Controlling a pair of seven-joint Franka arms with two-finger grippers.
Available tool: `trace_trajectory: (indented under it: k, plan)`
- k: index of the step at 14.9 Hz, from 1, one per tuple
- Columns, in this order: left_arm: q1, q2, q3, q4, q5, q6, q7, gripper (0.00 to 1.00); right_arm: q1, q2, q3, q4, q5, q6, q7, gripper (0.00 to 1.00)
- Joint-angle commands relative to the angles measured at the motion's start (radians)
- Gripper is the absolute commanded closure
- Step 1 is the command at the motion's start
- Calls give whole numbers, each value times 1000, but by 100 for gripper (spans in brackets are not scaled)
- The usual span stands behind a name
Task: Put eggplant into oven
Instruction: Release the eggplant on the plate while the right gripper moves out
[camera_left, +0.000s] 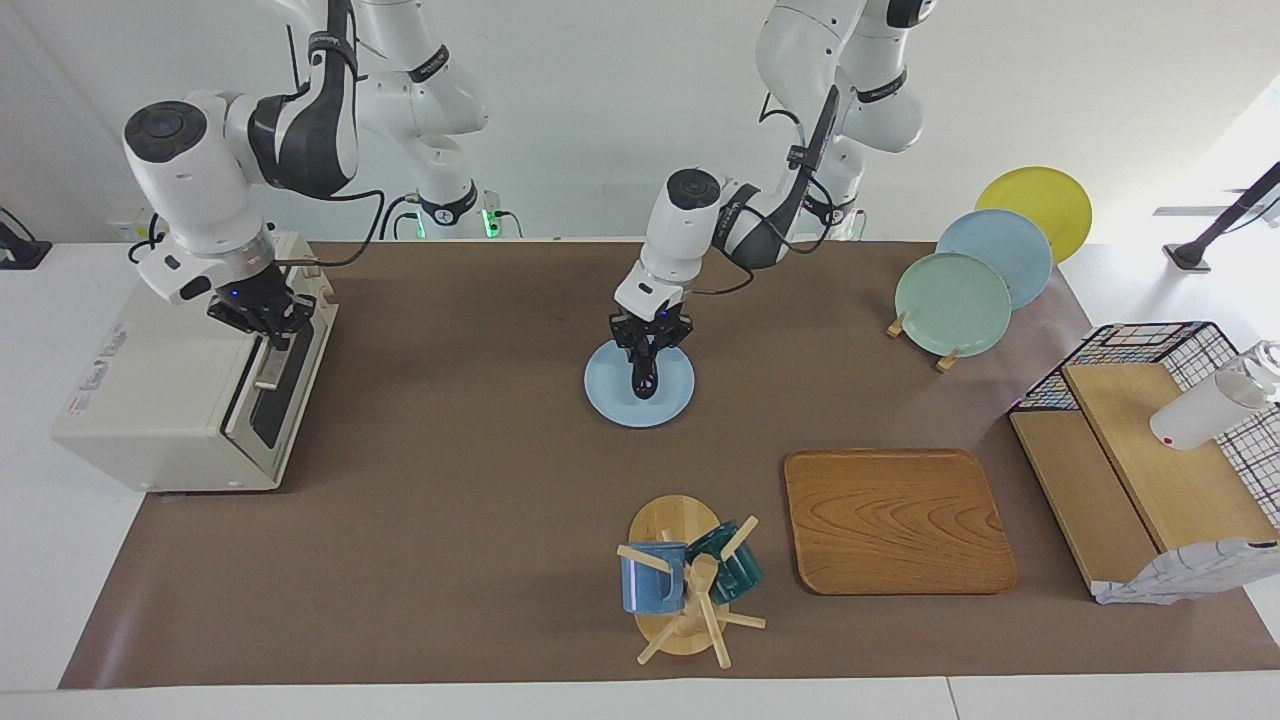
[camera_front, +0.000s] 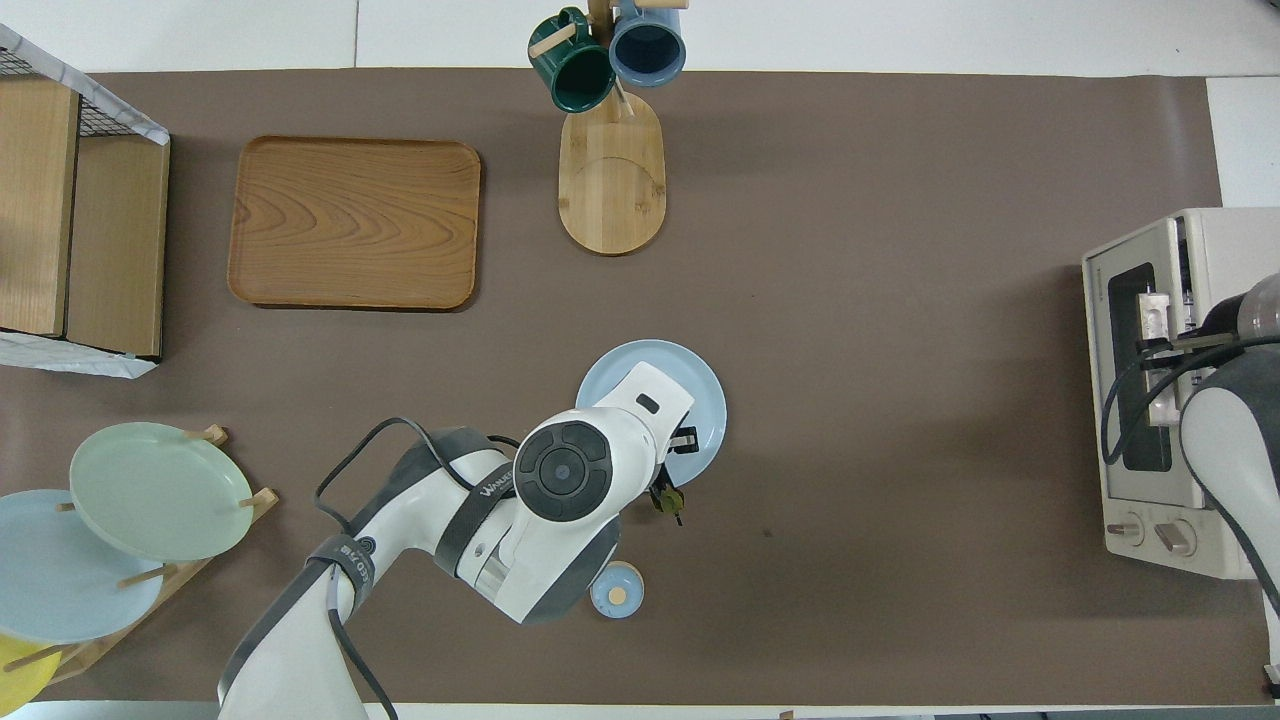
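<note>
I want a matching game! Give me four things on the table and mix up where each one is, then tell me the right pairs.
Things:
1. eggplant
2. blue mug
3. right claw
4. green plate

Places:
A. standing in the wooden plate rack
B. on the oven's door handle
C. hanging on the mug tree
D. held in the left claw over the light blue plate

Pairs: 1-D, 2-C, 3-B, 4-A

The oven sits at the right arm's end of the table. The left claw holds the eggplant above the light blue plate.
</note>
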Motion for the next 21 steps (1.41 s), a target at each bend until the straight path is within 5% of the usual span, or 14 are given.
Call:
trace_trajectory:
  k: [1,2,7,11,15,21]
  plan:
    - [-26,-4,18,-15,-17,19,0,22,33,35,4,-43,6,86,50,100]
    - [-25,-4,18,-12,-17,11,-1,0,40,46,4,-47,7,112,61,100]
    - [38,-37,23,14,-15,-55,13,0,50,118,6,-72,11,232,69,100]
    - [182,-60,27,146,-8,-249,116,0,91,146,7,-148,24,388,92,100]
    - [360,-63,29,286,21,-435,286,0,129,182,7,-148,27,408,152,100]
    - [520,-146,29,318,65,-556,463,0,133,253,7,-158,76,464,185,100]
